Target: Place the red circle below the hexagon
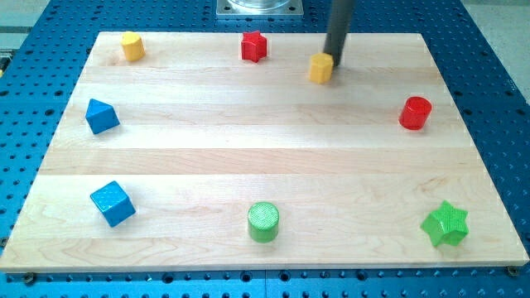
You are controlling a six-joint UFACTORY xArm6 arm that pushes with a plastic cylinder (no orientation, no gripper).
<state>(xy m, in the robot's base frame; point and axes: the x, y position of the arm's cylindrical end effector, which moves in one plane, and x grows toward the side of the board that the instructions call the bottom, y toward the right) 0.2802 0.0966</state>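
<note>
The red circle [416, 112] is a short red cylinder near the board's right edge. The yellow hexagon [132, 45] sits right of the board's top centre. My tip [335, 61] is at the view's top centre, touching the right side of the yellow hexagon [321, 69]. The tip is well to the upper left of the red circle and just right of the hexagon.
A red star [254, 46] lies at the top centre. A blue triangular block [101, 116] and a blue cube [112, 204] lie at the left. A green cylinder [263, 222] sits at the bottom centre and a green star [445, 223] at the bottom right. The wooden board [248, 149] lies on a blue perforated table.
</note>
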